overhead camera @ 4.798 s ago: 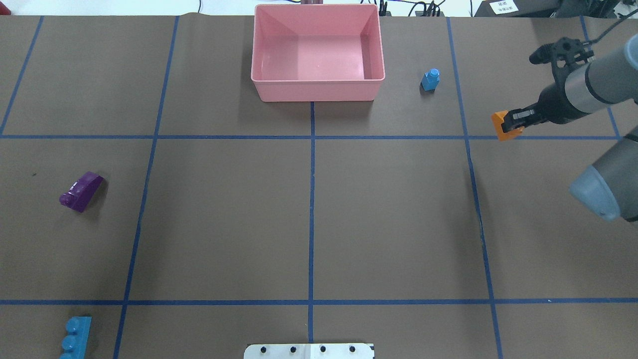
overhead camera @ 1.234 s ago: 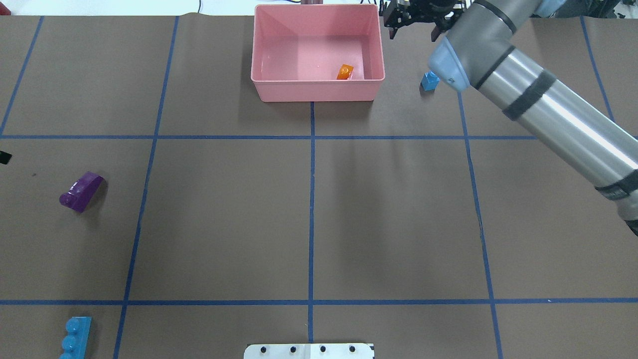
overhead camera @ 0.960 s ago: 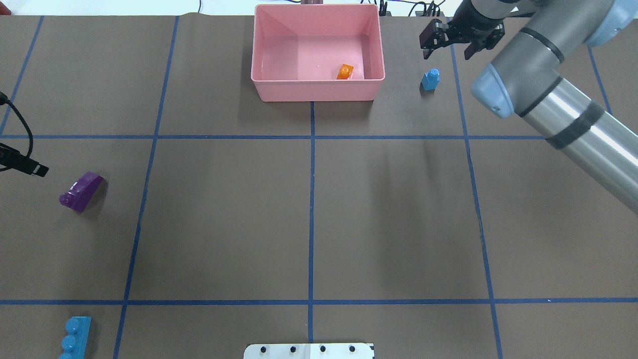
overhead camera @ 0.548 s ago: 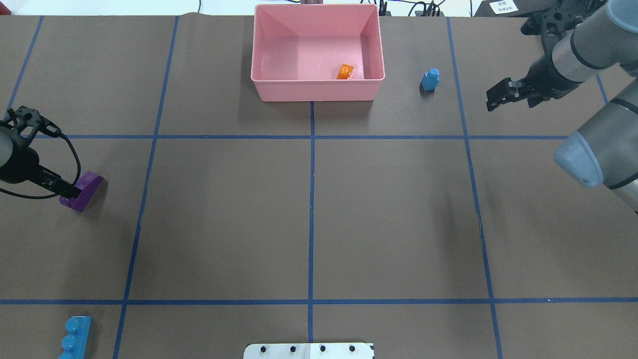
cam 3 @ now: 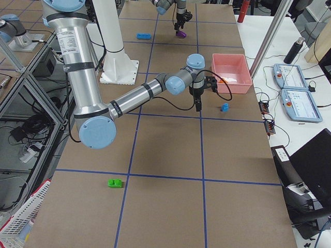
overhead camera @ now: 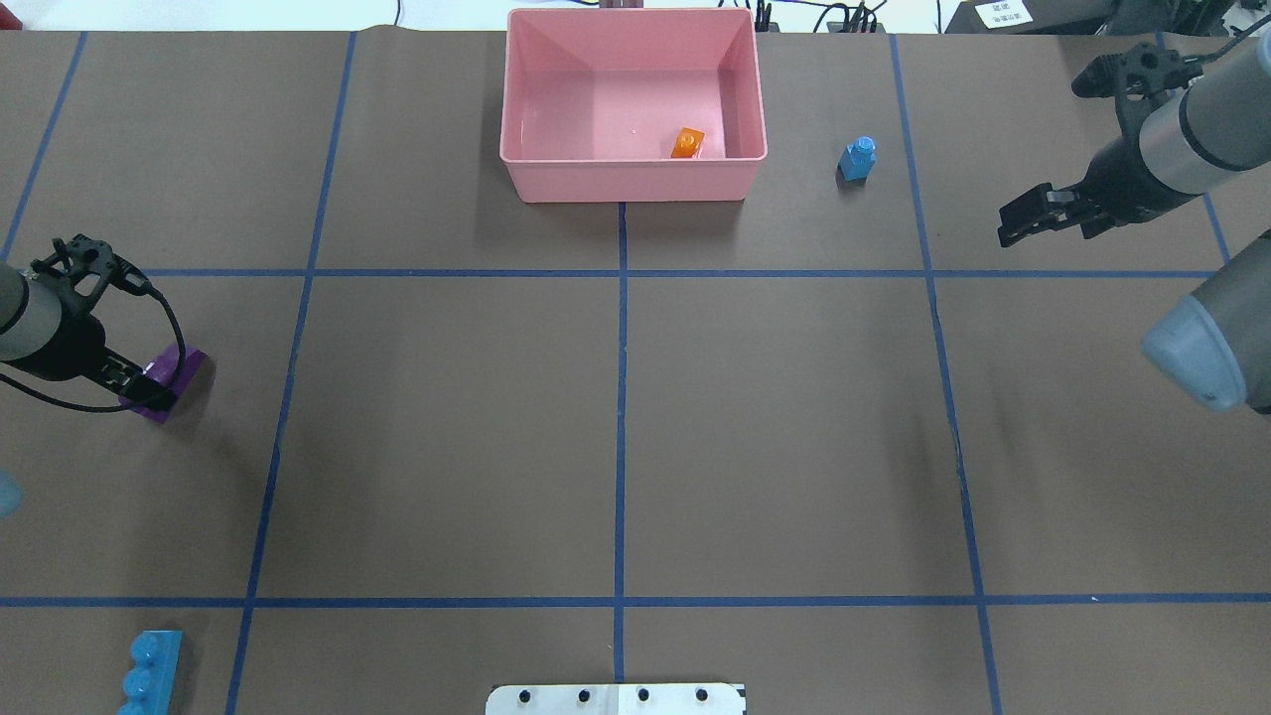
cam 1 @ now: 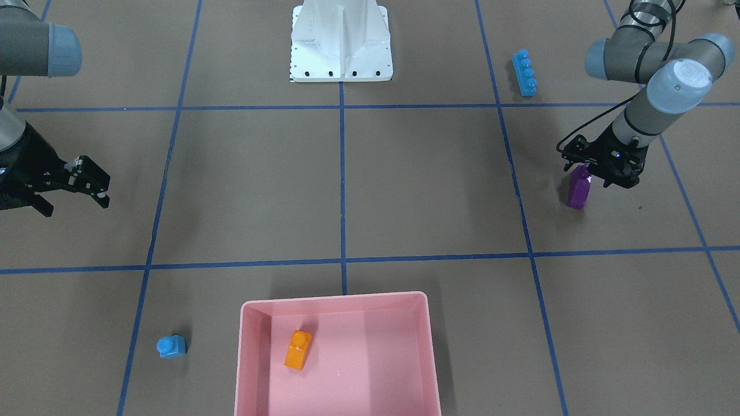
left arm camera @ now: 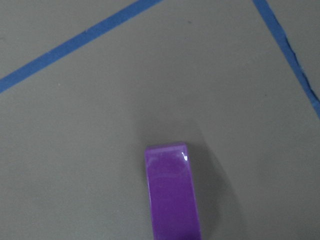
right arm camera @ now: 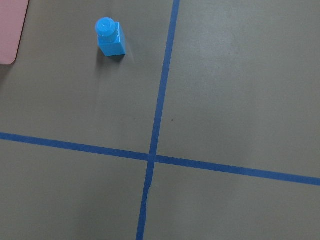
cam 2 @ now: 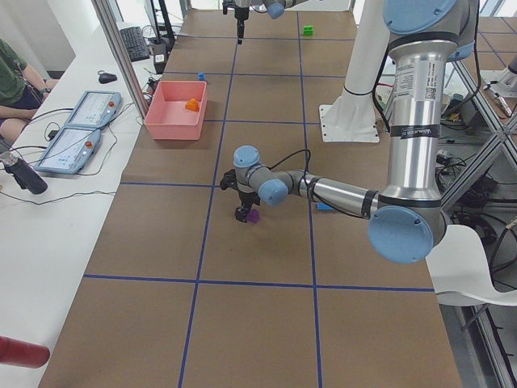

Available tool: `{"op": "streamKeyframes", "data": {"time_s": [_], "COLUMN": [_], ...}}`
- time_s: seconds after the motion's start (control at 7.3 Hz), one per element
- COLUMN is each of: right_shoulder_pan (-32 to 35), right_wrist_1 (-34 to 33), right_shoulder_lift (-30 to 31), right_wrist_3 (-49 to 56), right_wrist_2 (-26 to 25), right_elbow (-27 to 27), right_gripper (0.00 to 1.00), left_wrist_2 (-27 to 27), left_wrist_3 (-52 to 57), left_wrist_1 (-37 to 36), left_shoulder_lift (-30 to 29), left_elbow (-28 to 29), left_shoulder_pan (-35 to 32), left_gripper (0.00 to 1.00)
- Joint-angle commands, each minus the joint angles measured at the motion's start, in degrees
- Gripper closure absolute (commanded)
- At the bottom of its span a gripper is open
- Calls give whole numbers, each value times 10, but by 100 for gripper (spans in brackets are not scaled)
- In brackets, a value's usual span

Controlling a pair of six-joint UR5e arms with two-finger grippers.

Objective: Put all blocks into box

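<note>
Left gripper (overhead camera: 151, 385) sits on the purple brick (overhead camera: 191, 365) at the table's nine o'clock, seen overhead; grip unclear. Right gripper (overhead camera: 1023, 220) hangs at two o'clock, fingers wide, empty. Orange brick (overhead camera: 687, 143) lies inside the box (overhead camera: 635, 185) at twelve.

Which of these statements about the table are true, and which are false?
1. The orange plastic toy brick lies inside the pink plastic box. True.
2. The small blue single-stud plastic brick is in the box too. False: it stands on the brown table, beside the box.
3. The right arm's fingers hold a brick. False: they are spread open with nothing between them.
4. The left arm's fingers are down at the purple plastic brick. True.
</note>
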State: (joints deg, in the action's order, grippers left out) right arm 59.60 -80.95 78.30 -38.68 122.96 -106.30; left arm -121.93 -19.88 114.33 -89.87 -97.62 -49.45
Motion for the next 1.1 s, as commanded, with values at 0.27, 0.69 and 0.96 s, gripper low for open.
{"op": "streamKeyframes", "data": {"time_s": [0.27, 0.69, 0.96], "right_shoulder_pan": [-1, -1, -1], "right_wrist_1": [0, 1, 1], "right_shoulder_lift": [0, 0, 0], "right_wrist_3": [-1, 0, -1], "right_wrist_2": [0, -2, -3], "right_elbow": [0, 5, 5], "right_gripper": [0, 0, 0], "left_wrist_2": [0, 0, 1], "left_wrist_3": [-4, -147, -308], "left_wrist_1": [-1, 0, -3], "left_shoulder_lift": [0, -21, -105], "left_elbow": [0, -50, -49], "left_shoulder_pan": [4, 2, 3], "left_gripper": [100, 100, 100]}}
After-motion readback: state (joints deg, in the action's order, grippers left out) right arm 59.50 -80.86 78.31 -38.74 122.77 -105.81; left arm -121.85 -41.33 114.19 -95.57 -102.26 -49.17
